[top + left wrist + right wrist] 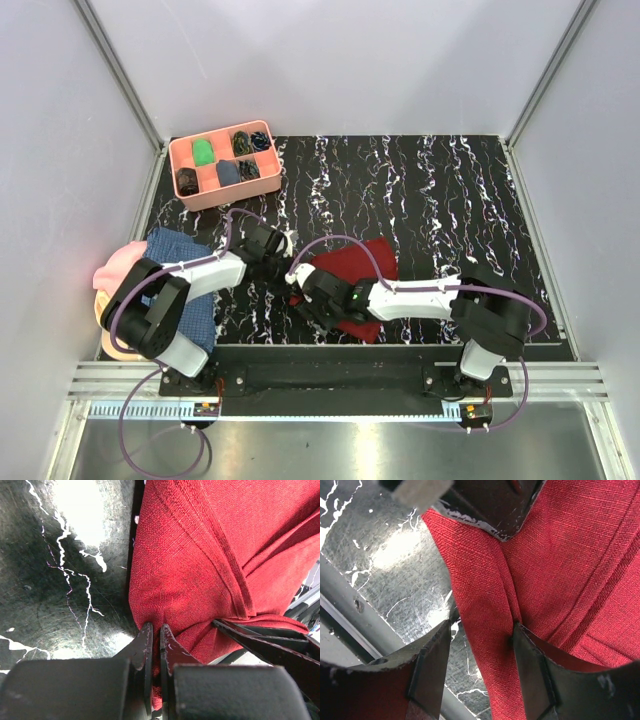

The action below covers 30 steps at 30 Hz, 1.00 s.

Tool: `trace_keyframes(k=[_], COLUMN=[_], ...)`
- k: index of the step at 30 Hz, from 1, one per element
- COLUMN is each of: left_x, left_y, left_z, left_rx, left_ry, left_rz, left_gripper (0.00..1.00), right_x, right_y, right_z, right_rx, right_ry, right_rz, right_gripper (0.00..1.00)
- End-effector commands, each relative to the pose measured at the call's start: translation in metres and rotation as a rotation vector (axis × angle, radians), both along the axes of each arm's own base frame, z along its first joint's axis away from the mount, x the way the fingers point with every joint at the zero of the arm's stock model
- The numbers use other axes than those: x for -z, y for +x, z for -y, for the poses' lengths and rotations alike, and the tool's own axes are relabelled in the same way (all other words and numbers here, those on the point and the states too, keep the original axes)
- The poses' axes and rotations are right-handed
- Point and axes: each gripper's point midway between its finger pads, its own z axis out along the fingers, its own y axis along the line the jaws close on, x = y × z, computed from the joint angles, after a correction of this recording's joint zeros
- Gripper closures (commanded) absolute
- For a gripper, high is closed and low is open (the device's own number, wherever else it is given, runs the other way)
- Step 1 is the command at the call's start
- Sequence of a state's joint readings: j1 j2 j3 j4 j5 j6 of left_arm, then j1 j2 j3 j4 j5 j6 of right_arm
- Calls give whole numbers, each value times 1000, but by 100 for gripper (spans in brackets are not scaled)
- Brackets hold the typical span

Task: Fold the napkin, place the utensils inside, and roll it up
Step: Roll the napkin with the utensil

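The dark red napkin lies bunched and partly folded on the black marbled table, near the front middle. My left gripper is shut on its near-left edge, and the cloth puckers at the pinch. My right gripper is open just beside it, straddling a raised fold of the napkin. One of its fingers is over bare table and the other rests against the cloth. In the top view the two grippers, left and right, nearly touch. I cannot pick out the utensils.
A pink compartment tray with small dark and green items stands at the back left. A blue checked cloth and a pink cloth lie at the left edge under my left arm. A metal rail runs along the table's front.
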<state>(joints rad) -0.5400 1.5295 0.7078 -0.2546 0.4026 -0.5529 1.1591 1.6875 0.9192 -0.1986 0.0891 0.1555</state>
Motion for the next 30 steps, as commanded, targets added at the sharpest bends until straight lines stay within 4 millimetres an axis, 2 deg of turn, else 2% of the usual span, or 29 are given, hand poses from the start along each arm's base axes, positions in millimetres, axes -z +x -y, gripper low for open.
trace_keyframes(k=[1, 7, 9, 11, 12, 14, 16, 17, 19, 20, 21, 22, 24, 25, 30], left_x=[9, -3, -12, -23, -26, -35, -41, -37, -35, -29, -31, -32, -41, -45, -71], left_y=[-8, 0, 7, 15, 17, 22, 24, 22, 23, 21, 22, 18, 22, 19, 20], left_z=[-11, -11, -16, -23, -26, -35, -40, -46, -55, -62, -63, -64, -59, -57, -36], left_rx=[23, 1, -30, -63, -76, -115, -141, -161, -202, -226, -235, -236, -225, -215, -145], left_ry=[64, 50, 40, 30, 32, 37, 39, 53, 76, 101, 96, 84, 31, 1, -161], left_rz=[-27, 23, 54, 104, 118, 164, 197, 192, 210, 210, 225, 245, 304, 331, 452], left_gripper=[100, 99, 87, 73, 63, 54, 45, 42, 41, 40, 40, 39, 39, 39, 37], right_x=[27, 49, 49, 45, 43, 37, 31, 30, 24, 23, 20, 17, 14, 13, 14], right_y=[-6, -26, -35, -46, -48, -55, -53, -57, -49, -53, -46, -49, -43, -47, -42], right_z=[15, 29, 28, 25, 24, 22, 21, 22, 22, 21, 22, 20, 20, 20, 20], right_rx=[53, 72, 58, 37, 33, 11, 12, 3, 15, 1, 11, -8, -7, -23, -35], right_ry=[-83, -134, -113, -84, -72, -43, -10, 6, 56, 77, 100, 120, 145, 157, 198], right_rz=[-37, -152, -194, -249, -261, -302, -321, -354, -378, -413, -425, -457, -483, -523, -621], right_gripper=[40, 71, 79, 83, 86, 88, 89, 90, 90, 90, 90, 90, 90, 90, 90])
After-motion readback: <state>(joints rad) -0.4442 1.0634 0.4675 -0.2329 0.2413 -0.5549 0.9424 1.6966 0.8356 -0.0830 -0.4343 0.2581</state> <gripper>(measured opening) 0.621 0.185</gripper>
